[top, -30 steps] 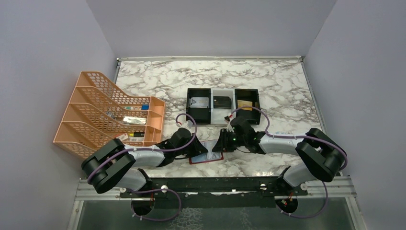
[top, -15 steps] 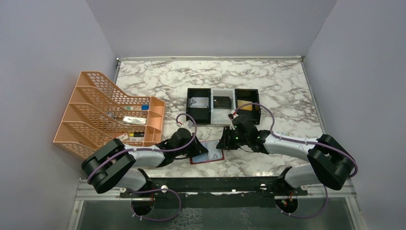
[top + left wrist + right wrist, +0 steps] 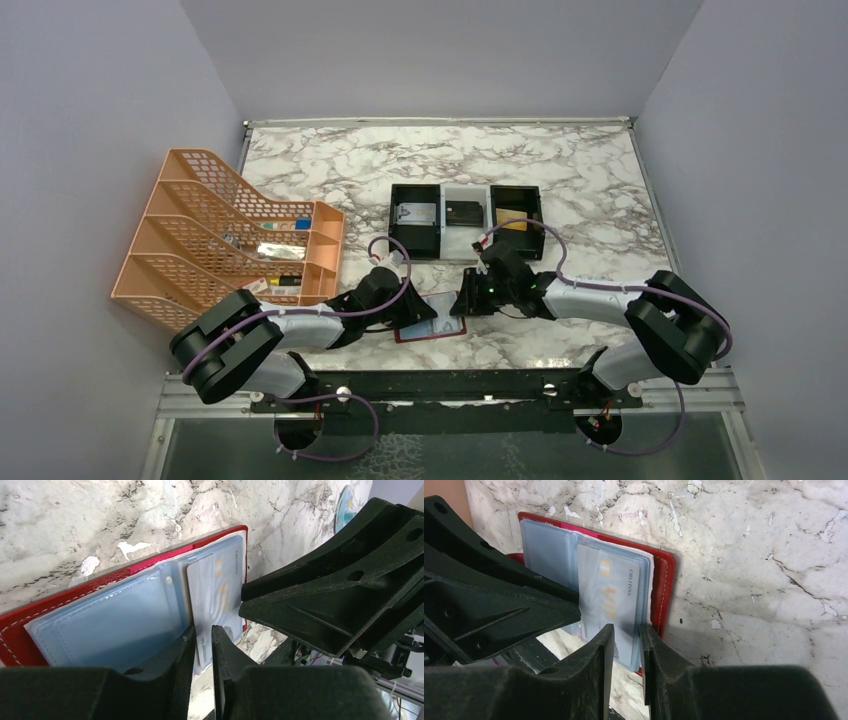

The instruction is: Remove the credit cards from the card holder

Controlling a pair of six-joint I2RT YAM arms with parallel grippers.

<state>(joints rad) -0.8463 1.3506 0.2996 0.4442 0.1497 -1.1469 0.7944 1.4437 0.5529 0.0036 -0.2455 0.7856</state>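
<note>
The card holder lies open on the marble counter, close to the middle of its near edge, red border outward and pale blue sleeve panels facing up. Both claws meet over it. The left claw comes in from the holder's left side. Its fingers stand only a narrow slit apart at the near edge of a silvery-white credit card, which sits in the right-hand sleeve with a strip showing in the slit. Whether the fingers pinch the card or only stand over it cannot be told.

The right claw reaches in from the holder's right side. Its fingers are a little parted astride the near edge of the same sleeve and card, just beside the red border; a firm grasp cannot be told here either.

Farther toward the middle of the counter stands a black-and-white three-compartment tray, with a silvery-white card in its left bin, a black card in the middle and a gold card in the right. An orange mesh file rack stands at the left edge.
</note>
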